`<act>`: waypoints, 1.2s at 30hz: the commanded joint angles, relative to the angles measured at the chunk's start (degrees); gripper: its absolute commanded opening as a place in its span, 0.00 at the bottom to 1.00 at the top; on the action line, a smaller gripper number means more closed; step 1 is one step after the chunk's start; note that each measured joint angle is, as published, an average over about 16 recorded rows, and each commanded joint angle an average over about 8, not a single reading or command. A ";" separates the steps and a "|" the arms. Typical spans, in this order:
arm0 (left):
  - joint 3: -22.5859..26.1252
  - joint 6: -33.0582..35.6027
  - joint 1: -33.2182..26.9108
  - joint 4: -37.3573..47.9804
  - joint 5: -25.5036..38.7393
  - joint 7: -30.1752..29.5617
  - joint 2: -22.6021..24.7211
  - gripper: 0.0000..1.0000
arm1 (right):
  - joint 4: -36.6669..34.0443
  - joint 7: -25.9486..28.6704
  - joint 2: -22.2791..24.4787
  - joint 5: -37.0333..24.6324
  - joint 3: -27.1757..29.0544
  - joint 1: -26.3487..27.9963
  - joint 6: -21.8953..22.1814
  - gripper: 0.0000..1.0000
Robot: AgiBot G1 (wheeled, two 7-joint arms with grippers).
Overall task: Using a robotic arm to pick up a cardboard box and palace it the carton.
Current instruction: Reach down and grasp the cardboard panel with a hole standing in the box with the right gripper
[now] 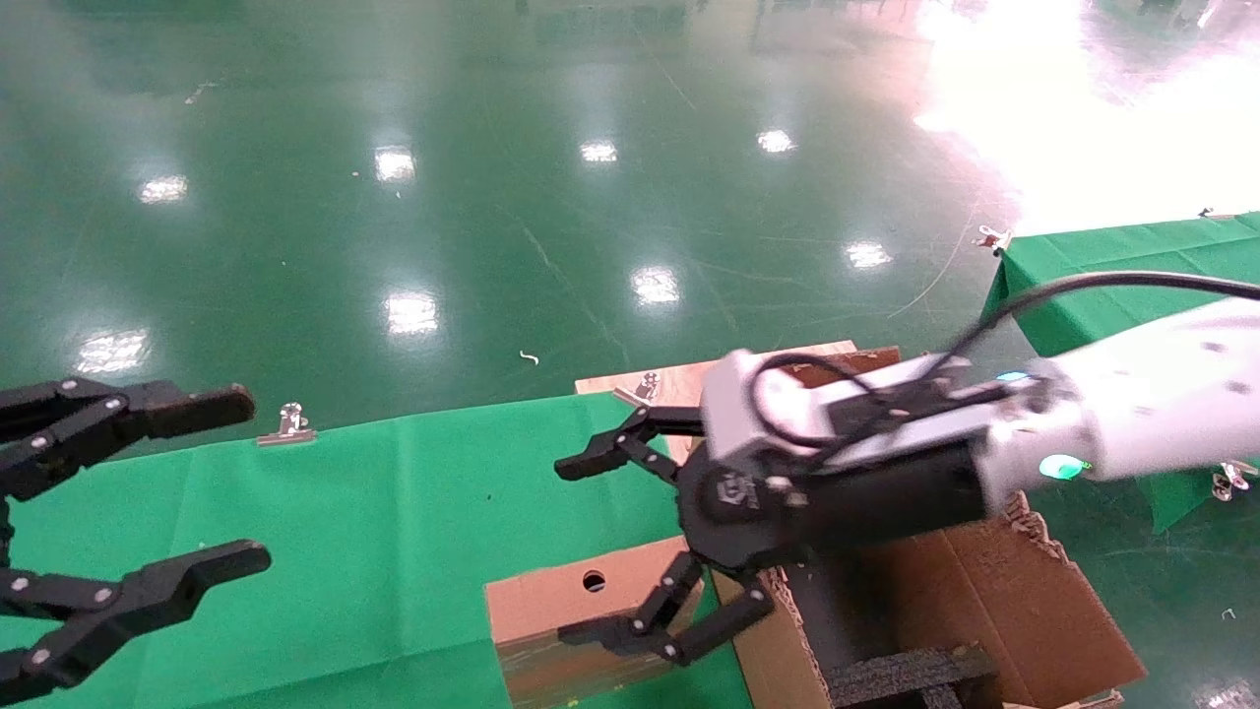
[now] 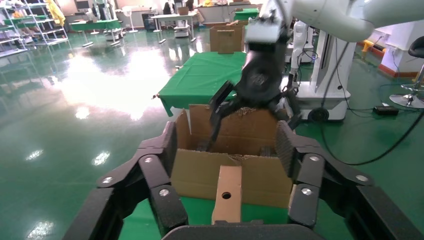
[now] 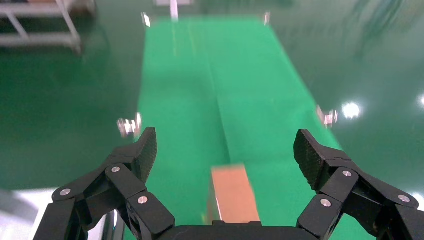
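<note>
The right arm (image 1: 1142, 414) — white and glossy, with a black cable looping over its silver camera block — reaches in from the right, over the far part of the carton (image 1: 1024, 601). Its right gripper (image 1: 615, 551) hangs above the cardboard box (image 1: 581, 615), black fingers spread wide and empty: one finger stretched out toward the far side over the green cloth (image 1: 413, 551), one lower finger curling down over the box's near-right part. Whether that lower tip touches the cardboard I cannot tell from the head view.

The cardboard box lies on the green cloth just beside the carton's left wall, its small round hole facing up. From the right wrist view the box (image 3: 232, 195) sits between the splayed fingers (image 3: 127, 167), with open gaps on both sides — nothing gripped. The cloth-covered table (image 3: 215, 90) runs away lengthwise beyond it.

The carton stands open at the table's right end, ragged flaps folded out, a black foam insert (image 1: 906, 675) showing inside. In the left wrist view the carton (image 2: 200, 172) stands behind the narrow box (image 2: 227, 192), and the right gripper (image 2: 252, 107) hangs above both.

The left gripper (image 1: 148, 492) is parked at the left edge of the table, all black, its fingers held wide apart and holding nothing. Metal clips (image 1: 287, 425) pin the cloth along its far edge.
</note>
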 commanded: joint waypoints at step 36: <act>0.01 -0.01 0.00 0.01 0.00 0.01 -0.01 1.00 | -27.10 -14.70 -23.84 -16.59 -44.54 27.28 -0.51 0.31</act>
